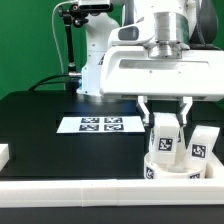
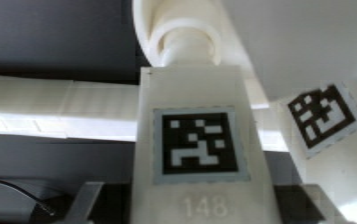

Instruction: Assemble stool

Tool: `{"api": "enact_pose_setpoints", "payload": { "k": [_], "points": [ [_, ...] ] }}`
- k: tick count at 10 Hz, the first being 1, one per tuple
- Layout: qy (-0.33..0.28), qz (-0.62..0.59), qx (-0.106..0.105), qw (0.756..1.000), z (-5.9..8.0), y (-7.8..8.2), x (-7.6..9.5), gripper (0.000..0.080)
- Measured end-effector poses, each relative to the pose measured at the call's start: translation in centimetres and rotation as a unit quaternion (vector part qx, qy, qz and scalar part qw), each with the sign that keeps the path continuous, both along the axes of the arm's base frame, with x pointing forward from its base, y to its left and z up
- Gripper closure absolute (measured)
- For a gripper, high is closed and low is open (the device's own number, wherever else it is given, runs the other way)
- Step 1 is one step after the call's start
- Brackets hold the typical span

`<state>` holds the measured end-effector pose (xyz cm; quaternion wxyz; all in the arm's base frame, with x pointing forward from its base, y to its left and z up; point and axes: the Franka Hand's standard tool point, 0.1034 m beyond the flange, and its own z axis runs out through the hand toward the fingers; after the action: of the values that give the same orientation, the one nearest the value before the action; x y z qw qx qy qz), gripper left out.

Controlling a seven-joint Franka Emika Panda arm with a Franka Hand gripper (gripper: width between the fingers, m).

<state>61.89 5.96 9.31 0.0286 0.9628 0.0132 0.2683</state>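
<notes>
Two legs show near the seat in the exterior view, at about 4 o'clock of the frame, close against the white rail that runs along the table's near edge. One leg stands upright over the seat, tag facing the camera, and the gripper comes down on it at a tilt, its fingers closed on the leg's upper part, one at each side. The second leg stands just beside it at 3 o'clock, tilted a little, free of the gripper. The marker board lies flat on the black table, well apart at 9 o'clock from the seat. In the wrist view the held leg fills the middle, its tag clear, a rounded peg at its far end; whether that peg is seated in the seat cannot be told. The other leg's tag shows at 3 o'clock.
</notes>
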Motion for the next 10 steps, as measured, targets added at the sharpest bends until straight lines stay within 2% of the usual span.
{"api": "enact_pose_setpoints", "payload": {
  "k": [5, 6, 7, 10],
  "points": [
    [-0.016, 0.002, -0.004, 1.0, 0.0, -0.2, -0.3, 0.0458],
    [-0.015, 0.003, -0.004, 1.0, 0.1, -0.3, -0.3, 0.0281],
    [-0.014, 0.005, -0.005, 1.0, 0.5, -0.4, -0.2, 0.0179],
    [-0.01, 0.008, -0.004, 1.0, 1.4, -0.5, 0.1, 0.0151]
  ]
}}
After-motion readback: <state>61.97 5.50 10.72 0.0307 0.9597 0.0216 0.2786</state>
